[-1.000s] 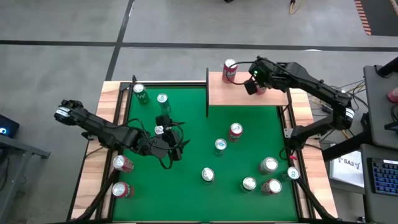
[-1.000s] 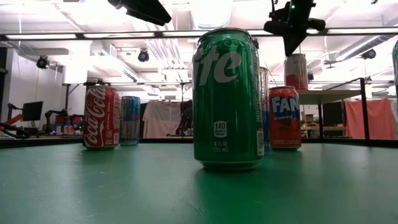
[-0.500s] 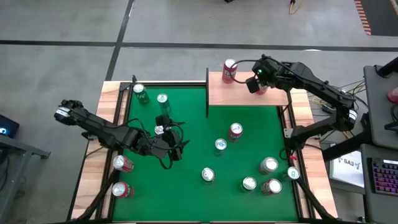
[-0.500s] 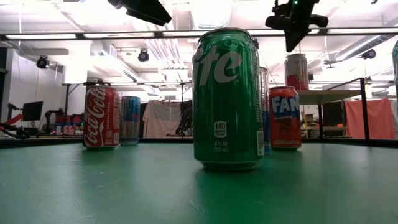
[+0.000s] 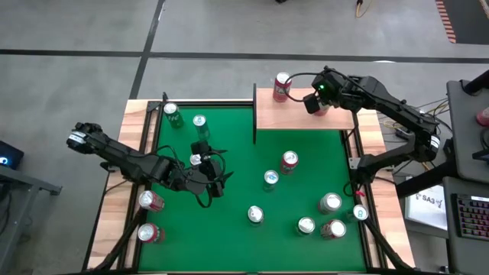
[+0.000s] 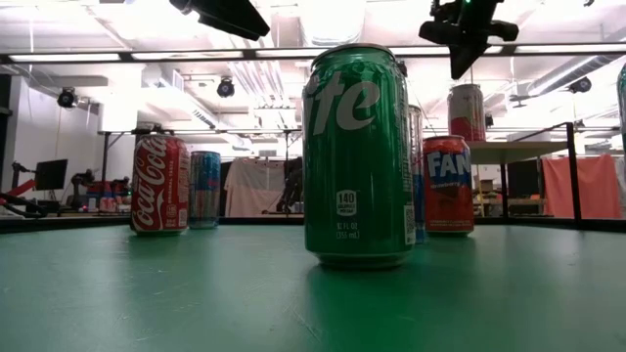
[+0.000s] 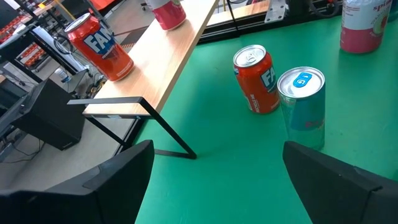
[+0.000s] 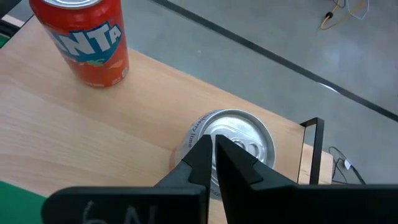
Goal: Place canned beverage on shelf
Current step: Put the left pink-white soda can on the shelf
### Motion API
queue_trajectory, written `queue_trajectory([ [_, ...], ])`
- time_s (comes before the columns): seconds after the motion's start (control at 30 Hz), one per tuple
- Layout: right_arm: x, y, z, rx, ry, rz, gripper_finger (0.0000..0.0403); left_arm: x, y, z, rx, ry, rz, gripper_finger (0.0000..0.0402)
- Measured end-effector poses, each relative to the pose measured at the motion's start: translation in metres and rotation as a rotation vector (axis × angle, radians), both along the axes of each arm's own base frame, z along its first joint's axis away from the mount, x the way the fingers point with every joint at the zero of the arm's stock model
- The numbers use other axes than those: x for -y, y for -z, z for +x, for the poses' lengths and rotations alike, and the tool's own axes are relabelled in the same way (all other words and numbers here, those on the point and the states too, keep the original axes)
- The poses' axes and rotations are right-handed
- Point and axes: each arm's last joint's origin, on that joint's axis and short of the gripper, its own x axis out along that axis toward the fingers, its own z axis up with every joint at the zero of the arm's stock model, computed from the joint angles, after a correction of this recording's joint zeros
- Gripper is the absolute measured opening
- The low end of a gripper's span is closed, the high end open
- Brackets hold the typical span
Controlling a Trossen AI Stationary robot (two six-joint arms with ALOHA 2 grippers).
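Your left gripper (image 5: pixel 205 169) hangs high over the green table (image 5: pixel 229 229) with its fingers (image 7: pixel 118 180) spread wide and nothing between them. Ahead of it, in the left wrist view, an orange can (image 7: pixel 257 79) and a blue-topped can (image 7: pixel 303 104) stand upright, touching or nearly so. Past them the shelf (image 7: pixel 158 65) crosses the view, well apart from this gripper. If another can is to go up, I judge this arm the nearer to the cans behind it at the table's left edge, and the pair ahead lie about midway between the two arms.

Further right, the shelf (image 5: pixel 302 111) sits at the far edge of the table and carries two cans. A Fanta can (image 8: pixel 85 40) stands beyond and to one side of your right gripper (image 5: pixel 312 103). The silver-topped can (image 8: pixel 233 146) stands upright directly below that gripper, its long axis vertical. The right gripper's fingers are pressed together, their tips over the lid and holding nothing, so that can looks delivered. From the low view the gripper (image 6: pixel 461 61) is clear above the can (image 6: pixel 467 112).

My reading: the next move is a straight lift away, and the risk is clipping the lid.

The shelf top is bare light wood. Beyond the shelf is grey floor.
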Motion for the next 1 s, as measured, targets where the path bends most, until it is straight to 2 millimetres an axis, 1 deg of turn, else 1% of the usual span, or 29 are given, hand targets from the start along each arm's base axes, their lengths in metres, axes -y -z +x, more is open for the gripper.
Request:
queue_trajectory([
  [0.7,0.007,0.011,0.009,-0.066,0.034,-0.019,0.0012,0.0,0.0,0.0,0.0,0.0,0.0,0.0341],
  [1.0,0.006,0.013,0.011,-0.045,0.001,0.033,0.0012,0.001,0.0,0.0,-0.005,0.02,-0.014,0.0341],
])
